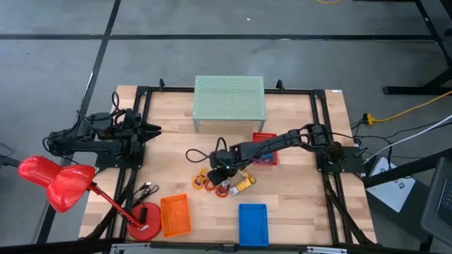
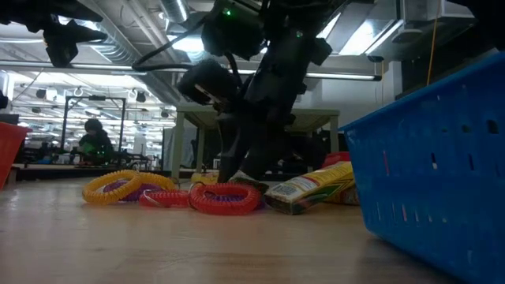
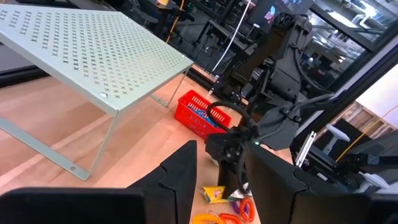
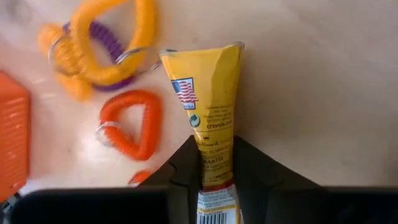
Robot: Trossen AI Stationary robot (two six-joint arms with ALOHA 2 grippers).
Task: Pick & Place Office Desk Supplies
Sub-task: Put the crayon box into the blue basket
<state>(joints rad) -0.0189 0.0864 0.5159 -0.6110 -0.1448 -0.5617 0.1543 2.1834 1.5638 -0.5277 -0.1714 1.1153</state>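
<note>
Right tool (image 4: 214,163): mid-worktop over the loose pile, fingers clamped on the near end of a yellow crayon pack (image 4: 211,106); pack apparently lifted off the wood, moving with the gripper.
Left tool (image 1: 152,130): parked at left edge of worktop, well apart from the pile; fingers spread, holding nothing.
Loose supplies: orange coil ring (image 4: 127,124), yellow coil ring (image 4: 109,43) with a purple coil (image 4: 107,40) tucked inside it, all lying just beside the pack; red coil ring (image 2: 225,197) nearest in the low view.
Red basket (image 1: 265,149): right of the pile, just behind the right arm; blue items inside per left wrist view, count unreadable.
Orange basket (image 1: 176,215): near-left edge, looks unfilled from above.
Blue basket (image 1: 253,224): near-centre edge, looks unfilled from above.
Green mesh shelf (image 1: 229,99): far centre, nothing on top.
Red desk lamp (image 1: 60,182): near-left corner, not part of the job.
Progress: early-to-mid, as judged. Possibly one batch already in red basket; pack gripped but not placed; several coil rings left on worktop.
Remaining: drop pack into a basket, then clear rings one at a time.
</note>
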